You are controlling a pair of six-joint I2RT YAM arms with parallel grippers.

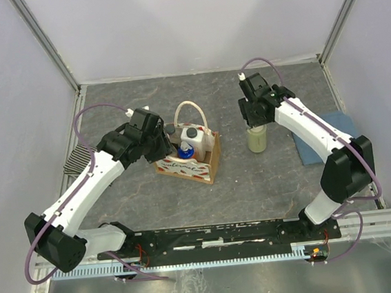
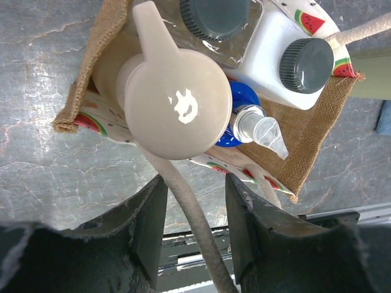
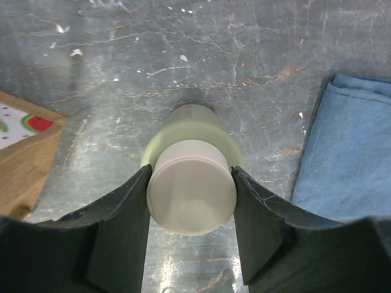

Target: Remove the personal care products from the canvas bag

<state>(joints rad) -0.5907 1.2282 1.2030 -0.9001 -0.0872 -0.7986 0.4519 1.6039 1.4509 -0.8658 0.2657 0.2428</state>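
Observation:
The canvas bag (image 1: 192, 166) stands mid-table with its cream handle (image 1: 191, 112) up. In the left wrist view the bag (image 2: 317, 128) holds a tan pump bottle (image 2: 177, 101), a white bottle with a black cap (image 2: 305, 64), a blue-capped bottle (image 2: 243, 97) with a clear nozzle, and another black cap (image 2: 214, 15). My left gripper (image 1: 162, 144) is open above the bag's left edge. A cream handle rope (image 2: 189, 207) runs between its jaws (image 2: 194, 183), unclamped. My right gripper (image 1: 254, 121) is shut on the cream cap (image 3: 190, 195) of the pale yellow-green bottle (image 1: 257, 141), held upright above the table right of the bag.
A folded blue cloth (image 1: 323, 141) lies at the right, close beside the yellow-green bottle, and shows in the right wrist view (image 3: 348, 152). A striped cloth (image 1: 78, 161) lies at the left edge. Frame posts stand at the back corners.

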